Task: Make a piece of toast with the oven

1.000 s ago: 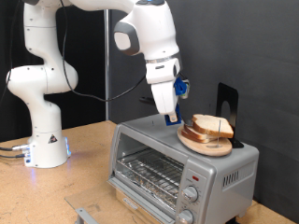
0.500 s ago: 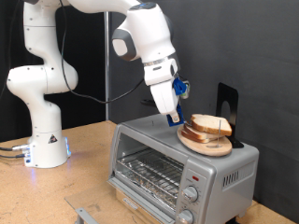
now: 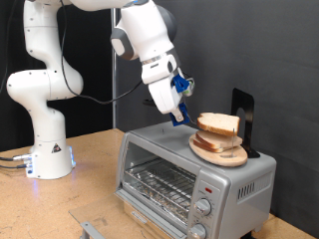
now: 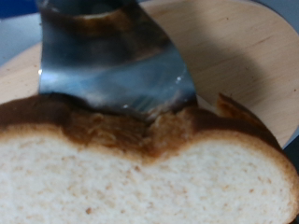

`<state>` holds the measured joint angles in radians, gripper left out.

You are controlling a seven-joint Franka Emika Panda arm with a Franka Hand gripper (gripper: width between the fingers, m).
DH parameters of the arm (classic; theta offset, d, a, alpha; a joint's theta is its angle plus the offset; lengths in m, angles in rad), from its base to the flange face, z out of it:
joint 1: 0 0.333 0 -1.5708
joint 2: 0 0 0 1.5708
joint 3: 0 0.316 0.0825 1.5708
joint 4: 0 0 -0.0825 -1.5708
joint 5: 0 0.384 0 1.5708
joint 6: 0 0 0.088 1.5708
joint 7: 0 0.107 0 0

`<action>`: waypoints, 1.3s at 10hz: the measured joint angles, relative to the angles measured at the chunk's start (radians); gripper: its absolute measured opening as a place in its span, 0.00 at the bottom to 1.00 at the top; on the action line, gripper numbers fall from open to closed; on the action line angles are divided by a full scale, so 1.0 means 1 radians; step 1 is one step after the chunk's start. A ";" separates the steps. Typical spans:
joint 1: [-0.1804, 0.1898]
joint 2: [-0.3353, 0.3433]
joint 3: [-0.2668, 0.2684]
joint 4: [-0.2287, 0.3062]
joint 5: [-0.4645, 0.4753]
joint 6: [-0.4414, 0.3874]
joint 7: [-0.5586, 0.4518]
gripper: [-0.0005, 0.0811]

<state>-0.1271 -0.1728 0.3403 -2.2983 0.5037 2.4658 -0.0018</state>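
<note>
The hand [image 3: 183,113] hangs over the top of the oven [image 3: 194,179], tilted towards the exterior view's right, with the tip of its spatula at the near edge of the slice of bread [image 3: 218,124]. In the wrist view the tip of a metal spatula meets the crust of the slice [image 4: 140,177], with the wooden plate [image 4: 234,56] behind it; the hand is closed on the spatula, and no finger is on the bread. In the exterior view the near end of the slice sits a little above the plate [image 3: 221,151], which rests on the oven's top towards the exterior view's right, in front of a dark stand [image 3: 241,112].

The step in hand appears to be taking the bread off the plate. To do it well, the grip should stay on the spatula; a push into the soft crumb would likely tear or fold the slice. A light push should be enough, as bread crushes easily. The slice should travel close to level, since resting on the spatula it could slide off. The plate lies loose on a smooth metal top, so a straight upward lift is safer than a sideways drag that could push it along.

The oven stands on the worktop [image 3: 85,169] with its glass door [image 3: 159,179] folded down open, the wire rack visible inside.
</note>
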 joint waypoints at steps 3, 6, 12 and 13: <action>-0.001 -0.047 -0.004 -0.033 0.010 0.021 -0.010 0.59; -0.001 -0.074 -0.015 -0.040 0.029 0.020 -0.029 0.59; 0.004 -0.137 -0.031 -0.096 0.167 0.008 -0.137 0.59; 0.004 -0.180 -0.040 -0.141 0.187 0.005 -0.142 0.59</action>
<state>-0.1235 -0.3526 0.3003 -2.4391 0.6906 2.4707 -0.1437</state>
